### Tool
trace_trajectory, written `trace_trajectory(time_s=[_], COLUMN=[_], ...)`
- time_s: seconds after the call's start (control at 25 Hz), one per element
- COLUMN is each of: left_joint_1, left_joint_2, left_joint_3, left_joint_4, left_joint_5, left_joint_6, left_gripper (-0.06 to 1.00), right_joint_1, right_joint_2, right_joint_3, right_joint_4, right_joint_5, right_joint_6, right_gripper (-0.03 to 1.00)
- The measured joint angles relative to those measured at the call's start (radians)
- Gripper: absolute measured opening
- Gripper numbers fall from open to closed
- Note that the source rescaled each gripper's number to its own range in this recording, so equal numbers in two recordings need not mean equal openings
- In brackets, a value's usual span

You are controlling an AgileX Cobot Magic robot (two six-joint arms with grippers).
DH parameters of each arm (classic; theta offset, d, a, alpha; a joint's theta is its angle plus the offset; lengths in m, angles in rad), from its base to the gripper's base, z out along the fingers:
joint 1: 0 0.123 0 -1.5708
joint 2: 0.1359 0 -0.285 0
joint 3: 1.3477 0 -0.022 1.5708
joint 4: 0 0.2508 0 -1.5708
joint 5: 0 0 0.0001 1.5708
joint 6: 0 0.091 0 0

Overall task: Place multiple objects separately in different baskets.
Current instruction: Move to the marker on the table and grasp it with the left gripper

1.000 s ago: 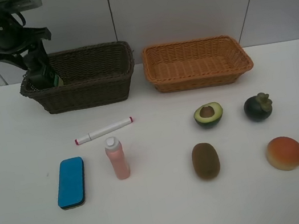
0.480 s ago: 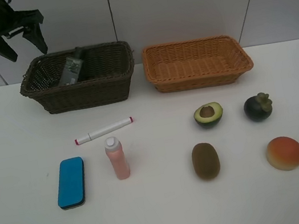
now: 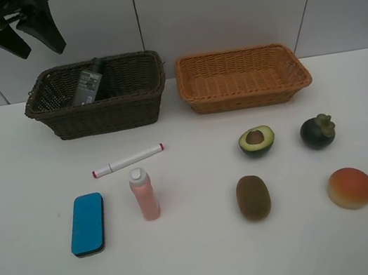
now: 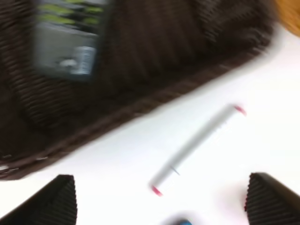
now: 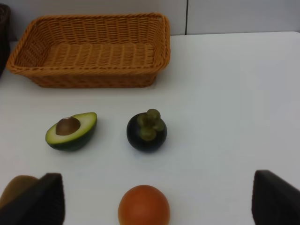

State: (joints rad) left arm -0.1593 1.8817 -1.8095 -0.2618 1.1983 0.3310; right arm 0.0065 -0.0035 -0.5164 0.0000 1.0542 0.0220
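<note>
So far only one of the eight items is sorted: the dark green pump bottle (image 3: pixel 89 83) lies tilted inside the deeper, dark brown woven wicker basket (image 3: pixel 105 117), leaning toward its middle. The shallower, light orange wicker basket (image 3: pixel 248 95) beside it holds nothing.

The other seven items rest on the white table (image 3: pixel 207 269). On the left side are the white marker with red ends (image 3: pixel 128 160), the pink bottle with a white cap (image 3: pixel 144 196) just in front of it, and the blue eraser block (image 3: pixel 87 223) further left. On the right side are the avocado half (image 3: pixel 256 140), the dark mangosteen (image 3: pixel 318 132), the brown kiwi (image 3: pixel 253 197) and the orange-yellow round fruit (image 3: pixel 350 187), all apart from one another.

The left pincer (image 3: pixel 43 52) hangs high above the left end of the dark basket, its fingers spread wide and gripping nothing. The right pincer (image 5: pixel 159 197) appears only in its own wrist view, also wide open and empty, facing the fruit.

By my judgement the task is barely begun. If the stationery and bottles belong with the pump bottle, three go to the dark basket and the four fruits to the orange one.
</note>
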Motion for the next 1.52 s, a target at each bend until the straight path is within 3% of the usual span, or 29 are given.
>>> trace_trajectory(time_s=[0.12,0.32,0.48,0.72,1.16,1.52], left_joint_1=[-0.112,-0.289,-0.367,-0.374,-0.377,-0.377], left_joint_2=[-0.047,-0.032,0.014,0.127,0.33,0.41], left_joint_3=[0.034,0.047,0.073,0.13,0.134,0.134], left_joint_4=[0.006,0.098,0.17,0.228,0.245,0.284], left_joint_5=[0.0,0.0,-0.002,0.0,-0.005,-0.162], left_joint_6=[0.041,-0.007,-0.017,-0.024,0.01,0.015], left_gripper=[0.89,0.89,0.89,0.89,0.89,0.89], right_joint_1=[0.0,0.0,0.0,0.0,0.0,0.0], right_joint_2=[0.0,0.0,0.0,0.0,0.0,0.0], right_joint_3=[0.0,0.0,0.0,0.0,0.0,0.0], right_joint_4=[0.0,0.0,0.0,0.0,0.0,0.0], right_joint_5=[0.0,0.0,0.0,0.0,0.0,0.0], right_joint_6=[0.0,0.0,0.0,0.0,0.0,0.0], right_gripper=[1.0,1.0,1.0,1.0,1.0,1.0])
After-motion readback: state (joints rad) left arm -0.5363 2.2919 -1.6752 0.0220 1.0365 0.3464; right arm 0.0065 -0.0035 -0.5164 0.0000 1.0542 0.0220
